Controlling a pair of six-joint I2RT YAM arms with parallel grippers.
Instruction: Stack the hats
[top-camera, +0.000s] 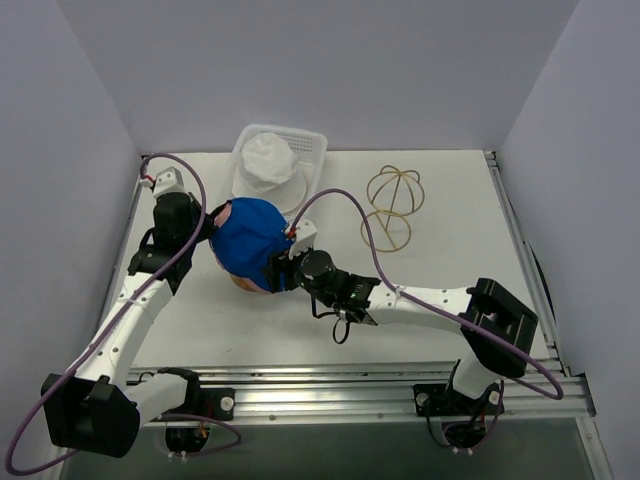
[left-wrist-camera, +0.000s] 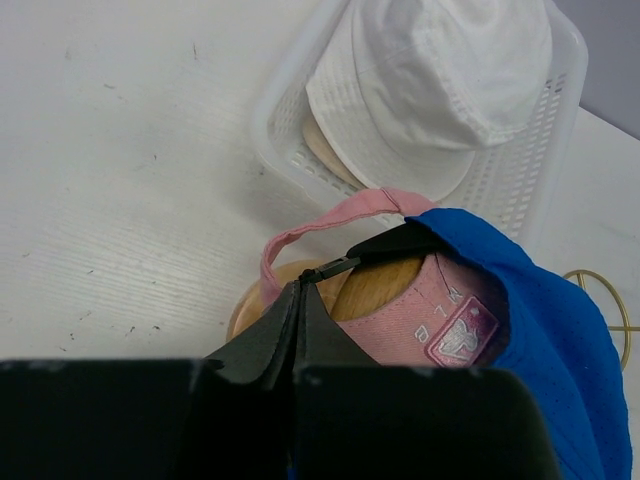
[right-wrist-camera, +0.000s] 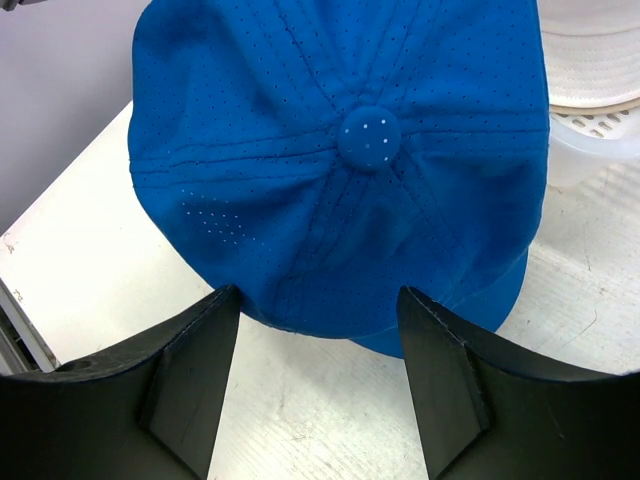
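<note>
**Blue cap over pink cap, middle-left of the overhead view.** The royal blue cap (top-camera: 248, 243) sits crown-up on top of the pink cap (left-wrist-camera: 400, 320), and the pair rests on a wooden head form. Pink fabric shows only at the blue cap's edges. The off-white hat (top-camera: 268, 160) lies apart, in the white mesh basket (top-camera: 312, 140) at the upper middle of the frame. A gold wire frame (top-camera: 393, 205) stands to the right, well clear of the hats.

The left hand (left-wrist-camera: 305, 280) is closed at the pink cap's rear strap opening. Whether it pinches fabric cannot be told. The right hand (right-wrist-camera: 318, 300) is open, with its fingers (right-wrist-camera: 190, 370) standing on either side of the blue cap's near edge and holding nothing.

**Step in hand:** apparently the seating of the blue cap on the pink one. The next move likely calls for letting go of the pair without dragging it, then lifting the off-white hat out of the basket onto the stack.

**Markings:** the pink cap bears a small pink-and-white patch with embroidered characters beside it, too small to read. The blue cap shows no writing.
</note>
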